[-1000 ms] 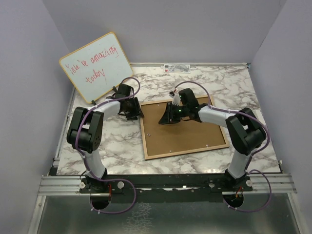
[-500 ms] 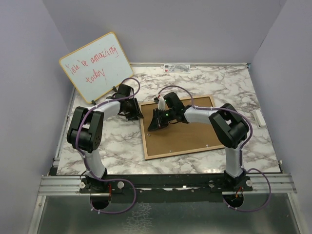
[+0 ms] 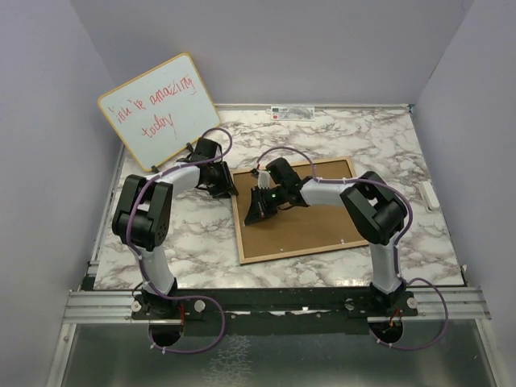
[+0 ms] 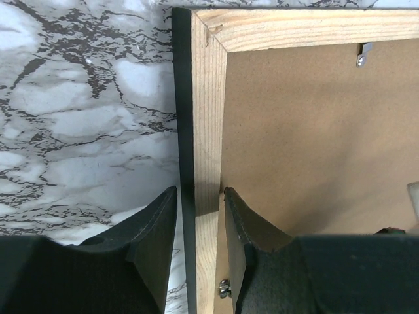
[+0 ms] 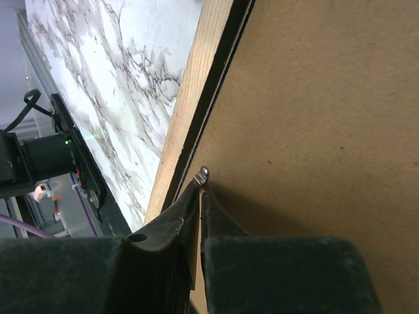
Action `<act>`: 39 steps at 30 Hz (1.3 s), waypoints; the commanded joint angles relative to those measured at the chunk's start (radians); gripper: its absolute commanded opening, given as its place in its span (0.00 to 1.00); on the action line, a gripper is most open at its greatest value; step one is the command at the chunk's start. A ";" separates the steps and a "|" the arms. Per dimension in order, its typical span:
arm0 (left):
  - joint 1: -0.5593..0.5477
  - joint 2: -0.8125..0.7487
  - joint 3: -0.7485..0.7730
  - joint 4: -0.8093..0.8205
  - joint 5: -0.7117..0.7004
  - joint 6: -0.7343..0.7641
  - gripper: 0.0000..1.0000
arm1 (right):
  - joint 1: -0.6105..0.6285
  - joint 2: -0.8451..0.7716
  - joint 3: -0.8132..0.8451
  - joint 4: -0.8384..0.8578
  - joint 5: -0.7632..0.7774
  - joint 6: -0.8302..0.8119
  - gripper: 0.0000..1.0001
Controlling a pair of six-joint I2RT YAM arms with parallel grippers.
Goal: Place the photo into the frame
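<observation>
The frame [image 3: 310, 251] lies with its light-wood face up, and the plain brown board [image 3: 314, 218] fills its opening. The photo is hidden. My left gripper [image 3: 226, 187] sits at the frame's far left corner. In the left wrist view its fingers [image 4: 157, 229] straddle the left rail [image 4: 206, 118], shut on it. My right gripper [image 3: 250, 216] rests on the board near the left rail. In the right wrist view the right gripper [image 5: 201, 186] is shut, its tips touching a small metal tab [image 5: 204, 173] beside the rail [image 5: 190, 98].
A wood-edged whiteboard [image 3: 159, 110] with red handwriting leans at the back left. A label strip [image 3: 292, 112] lies at the table's far edge, and a small white object [image 3: 427, 196] at the right edge. Another metal tab [image 4: 362, 55] sits near the frame's far rail.
My right gripper has slid left across the brown board, from its upper middle to beside the left rail. The left arm and the frame have stayed still.
</observation>
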 commanded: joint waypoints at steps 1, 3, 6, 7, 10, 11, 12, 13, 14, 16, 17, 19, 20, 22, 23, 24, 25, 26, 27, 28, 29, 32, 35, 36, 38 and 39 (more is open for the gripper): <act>-0.001 0.052 -0.001 -0.035 -0.002 -0.001 0.37 | 0.026 0.041 0.003 -0.032 0.001 -0.033 0.07; -0.001 0.054 -0.002 -0.036 0.004 -0.007 0.37 | 0.033 0.045 0.002 -0.029 0.017 -0.030 0.07; -0.002 0.052 -0.009 -0.036 0.015 -0.018 0.37 | 0.040 0.052 -0.001 -0.016 0.052 -0.011 0.05; -0.002 0.051 -0.012 -0.036 0.019 -0.021 0.36 | 0.042 0.054 -0.003 -0.011 0.067 -0.002 0.04; -0.002 0.046 -0.023 -0.035 0.022 -0.029 0.36 | 0.046 0.059 -0.009 0.011 0.110 0.030 0.03; -0.002 0.045 -0.026 -0.036 0.023 -0.031 0.36 | 0.048 0.060 -0.011 0.011 0.129 0.043 0.03; -0.002 0.043 -0.029 -0.036 0.024 -0.033 0.36 | 0.050 0.061 -0.014 0.033 0.145 0.053 0.03; -0.002 0.042 -0.031 -0.036 0.024 -0.035 0.36 | 0.052 0.064 -0.015 0.048 0.155 0.061 0.03; -0.002 0.041 -0.034 -0.036 0.024 -0.037 0.36 | 0.053 0.068 -0.014 0.057 0.167 0.072 0.03; -0.002 0.040 -0.039 -0.036 0.024 -0.040 0.35 | 0.056 0.078 -0.015 0.072 0.191 0.093 0.01; -0.002 0.038 -0.043 -0.036 0.023 -0.042 0.35 | 0.057 0.082 -0.018 0.080 0.203 0.104 0.01; -0.002 0.037 -0.050 -0.036 0.021 -0.044 0.35 | 0.057 0.084 -0.028 0.103 0.217 0.123 0.01; -0.002 0.037 -0.054 -0.036 0.020 -0.044 0.34 | 0.057 0.085 -0.030 0.111 0.226 0.132 0.01; -0.002 0.036 -0.060 -0.036 0.018 -0.045 0.34 | 0.058 0.090 -0.027 0.114 0.245 0.143 0.01; -0.002 0.034 -0.063 -0.036 0.016 -0.047 0.33 | 0.060 0.094 -0.021 0.110 0.256 0.143 0.01; -0.002 0.032 -0.068 -0.036 0.013 -0.048 0.33 | 0.063 0.097 -0.013 0.096 0.272 0.139 0.01; -0.002 0.031 -0.070 -0.036 0.010 -0.049 0.33 | 0.064 0.100 -0.008 0.087 0.281 0.133 0.01; -0.002 0.030 -0.071 -0.036 0.007 -0.050 0.33 | 0.066 0.102 -0.007 0.083 0.290 0.126 0.01; -0.002 0.029 -0.071 -0.038 0.005 -0.050 0.33 | 0.069 0.101 -0.008 0.079 0.301 0.119 0.01; -0.002 0.030 -0.071 -0.040 0.002 -0.050 0.33 | 0.072 0.099 -0.007 0.071 0.312 0.109 0.01; -0.002 0.031 -0.067 -0.042 0.001 -0.050 0.33 | 0.075 0.094 -0.009 0.062 0.324 0.102 0.02; -0.002 0.033 -0.050 -0.054 0.001 -0.045 0.33 | 0.080 0.049 -0.041 0.086 0.332 0.095 0.05; -0.002 0.030 -0.018 -0.083 -0.005 -0.033 0.33 | 0.080 -0.040 -0.091 0.148 0.330 0.099 0.10; -0.002 0.025 -0.007 -0.090 -0.007 -0.030 0.33 | 0.080 -0.068 -0.095 0.154 0.341 0.097 0.11; -0.002 0.013 0.009 -0.099 -0.013 -0.023 0.36 | 0.080 -0.118 -0.097 0.150 0.375 0.084 0.14; -0.002 0.006 0.016 -0.103 -0.015 -0.020 0.38 | 0.080 -0.137 -0.098 0.144 0.396 0.070 0.15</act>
